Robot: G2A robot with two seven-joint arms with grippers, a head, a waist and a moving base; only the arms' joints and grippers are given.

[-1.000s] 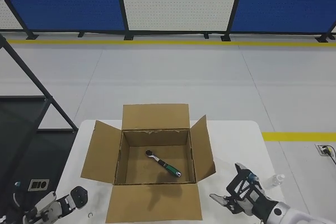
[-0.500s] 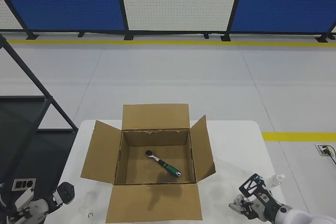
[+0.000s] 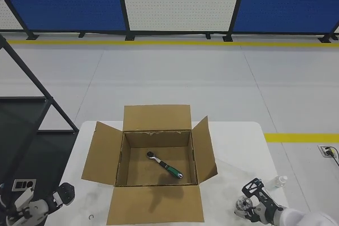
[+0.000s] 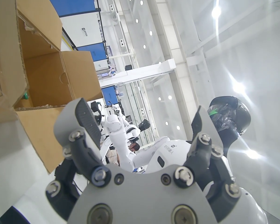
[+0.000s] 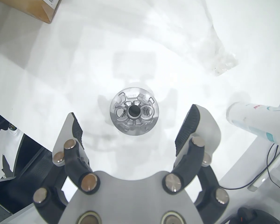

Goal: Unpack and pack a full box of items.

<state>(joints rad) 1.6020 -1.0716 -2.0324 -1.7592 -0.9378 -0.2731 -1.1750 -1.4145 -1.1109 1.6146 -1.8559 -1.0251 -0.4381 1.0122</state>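
Top view: you're looking at the box (image 3: pixel 158 121) sitting open mid-desk (image 3: pixel 237 141), ratchet (image 3: pixel 164 165) lying on its floor. L wrist view: your left claw (image 4: pixel 141 110) is gaping open near the box. R wrist view: your right claw (image 5: pixel 133 113) is hanging open over a metal disc (image 5: pixel 140 123) on the desk, bottle (image 5: pixel 254 122) close by.

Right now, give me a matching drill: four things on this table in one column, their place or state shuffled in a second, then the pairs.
Things:
1. ratchet wrench
2. round metal disc
3. white bottle
4. cardboard box

Places or states:
A. flaps open, standing on the table
B. lying on the box floor
C. on the table below the open right pincer
D. by the table edge on the robot's right

Pairs: 1-B, 2-C, 3-D, 4-A.
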